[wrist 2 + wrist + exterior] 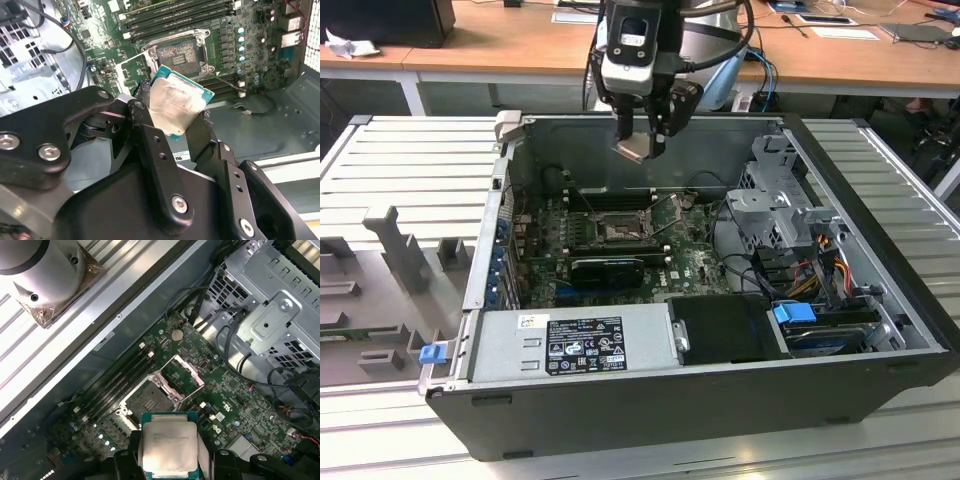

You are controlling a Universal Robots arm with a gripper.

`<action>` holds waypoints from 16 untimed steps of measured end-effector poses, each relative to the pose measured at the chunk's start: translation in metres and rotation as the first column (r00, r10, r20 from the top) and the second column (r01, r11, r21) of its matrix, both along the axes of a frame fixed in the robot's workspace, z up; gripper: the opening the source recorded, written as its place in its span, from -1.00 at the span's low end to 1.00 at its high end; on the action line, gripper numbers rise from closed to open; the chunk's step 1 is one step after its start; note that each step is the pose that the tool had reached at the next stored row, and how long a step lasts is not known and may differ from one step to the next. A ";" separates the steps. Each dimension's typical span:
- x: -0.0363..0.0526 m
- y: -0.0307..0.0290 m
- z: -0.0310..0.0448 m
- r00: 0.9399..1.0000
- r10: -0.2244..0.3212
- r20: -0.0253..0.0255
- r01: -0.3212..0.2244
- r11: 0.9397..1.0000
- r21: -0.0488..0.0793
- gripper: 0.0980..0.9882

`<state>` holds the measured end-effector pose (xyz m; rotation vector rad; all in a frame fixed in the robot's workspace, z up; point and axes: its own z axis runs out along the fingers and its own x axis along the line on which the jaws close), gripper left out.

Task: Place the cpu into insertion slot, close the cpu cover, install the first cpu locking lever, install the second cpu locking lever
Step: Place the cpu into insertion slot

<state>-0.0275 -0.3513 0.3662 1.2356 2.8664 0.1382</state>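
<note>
One arm hangs over the open computer case [880, 215], and its gripper [640, 138] is clamped on the cpu [632, 150], a finger [145, 107] pressed to each of two opposite edges. I'd say it is pinched by the rims so that both broad faces stay untouched and the underside can meet the pins without a finger in the way. In the exterior view the chip sits high, about level with the case's far rim and well apart from the green motherboard [692, 262] below it. The insertion slot [150, 400] lies bare on that board. The cpu cover [184, 376] is swung up off it on its hinge, which is why the pin field is open to the chip. The first wrist view looks straight onto the silver top face of the cpu [170, 447] between the fingers. Being square, the chip has no long axis to speak of. In the second wrist view the cpu [176, 102] has one corner aimed toward the slot [179, 52], and in the exterior view the chip looks tipped, not level with the board. To my eye its edges are not yet squared with the socket frame.
</note>
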 end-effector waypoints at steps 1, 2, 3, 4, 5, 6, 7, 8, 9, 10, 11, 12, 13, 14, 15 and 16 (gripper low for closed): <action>0.0000 0.0000 -0.0003 1.000 -0.032 0.000 0.032 1.000 0.000 -0.03; 0.0000 0.0000 -0.0006 0.998 -0.066 0.000 0.066 0.998 0.000 -0.03; 0.0000 0.0000 -0.0009 0.996 -0.091 0.000 0.091 0.996 0.000 -0.03; 0.0000 0.0000 -0.0011 0.994 -0.106 0.000 0.106 0.994 0.000 -0.03; 0.0000 0.0000 -0.0014 0.993 -0.120 0.000 0.120 0.993 0.000 -0.03; 0.0000 0.0000 -0.0018 0.991 -0.130 0.000 0.130 0.991 0.000 -0.03; 0.0001 0.0000 -0.0030 0.990 -0.138 0.000 0.138 0.990 0.000 -0.03; 0.0000 0.0000 -0.0051 0.989 -0.145 0.000 0.145 0.989 -0.001 -0.03; 0.0001 0.0000 -0.0062 0.987 -0.160 0.000 0.160 0.987 -0.002 -0.03; 0.0001 0.0000 -0.0070 0.984 -0.179 0.000 0.179 0.984 -0.002 -0.03; 0.0001 0.0000 -0.0078 0.980 -0.200 0.000 0.200 0.980 -0.001 -0.03; 0.0001 0.0000 -0.0090 0.973 -0.231 0.000 0.231 0.973 -0.001 -0.03; 0.0001 0.0000 -0.0102 0.965 -0.263 0.000 0.263 0.965 -0.001 -0.03; 0.0001 0.0000 -0.0116 0.953 -0.304 0.000 0.304 0.953 -0.001 -0.03; -0.0001 0.0000 -0.0125 0.946 -0.324 0.000 0.324 0.946 -0.001 -0.03; -0.0008 0.0000 -0.0128 0.945 -0.328 0.000 0.328 0.945 -0.001 -0.03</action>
